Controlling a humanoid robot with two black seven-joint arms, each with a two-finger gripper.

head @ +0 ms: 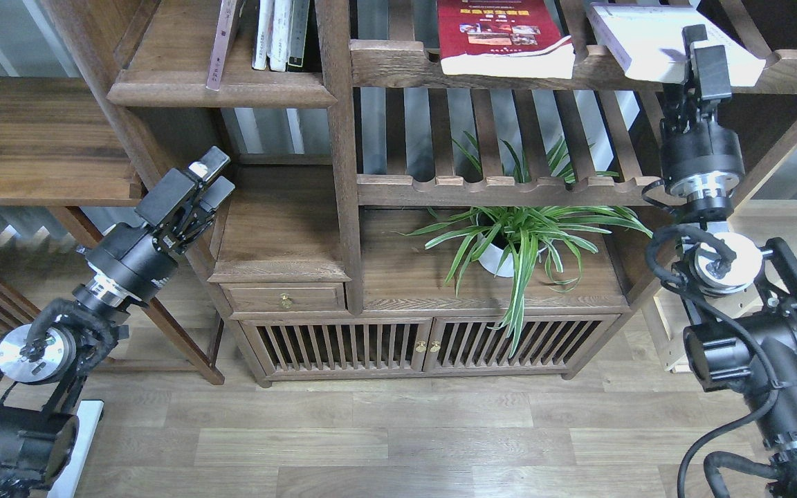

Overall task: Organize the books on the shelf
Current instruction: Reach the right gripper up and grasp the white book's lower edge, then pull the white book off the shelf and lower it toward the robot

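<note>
The bright red book with a yellow title lies flat on the upper slatted rack. The white book lies on the same rack further right, tilted over its front rail. My right gripper is raised to the white book's right end and is shut on it. The narrow solid shelf is at the upper left. It holds a thin dull-maroon book leaning right and a few upright books. My left gripper hangs shut and empty below that shelf.
A potted spider plant stands on the low cabinet under the lower slatted rack. A small drawer unit sits beside my left gripper. A wooden side table is at the left.
</note>
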